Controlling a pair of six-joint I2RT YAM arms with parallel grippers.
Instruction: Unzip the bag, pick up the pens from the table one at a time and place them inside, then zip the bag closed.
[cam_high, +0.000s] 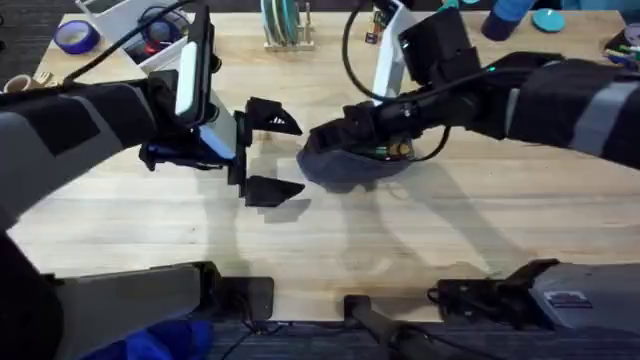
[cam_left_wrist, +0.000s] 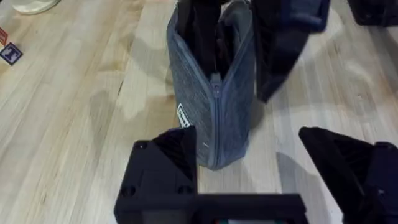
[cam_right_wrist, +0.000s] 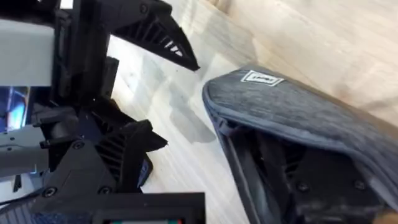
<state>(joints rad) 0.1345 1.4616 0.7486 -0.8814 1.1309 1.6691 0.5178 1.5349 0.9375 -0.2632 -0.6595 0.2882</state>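
While the right claw (cam_high: 335, 140) is open at the bag's mouth, the left claw (cam_high: 268, 150) gapes wide, positioned for the zipper.

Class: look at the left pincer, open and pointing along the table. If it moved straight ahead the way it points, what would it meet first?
Most likely the bag: it stands directly ahead of the open left pincer.

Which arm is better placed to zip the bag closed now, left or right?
Left, probably. The left gripper is open and empty just beside the bag, facing its half-open zipper; the right gripper is open at the bag's mouth.
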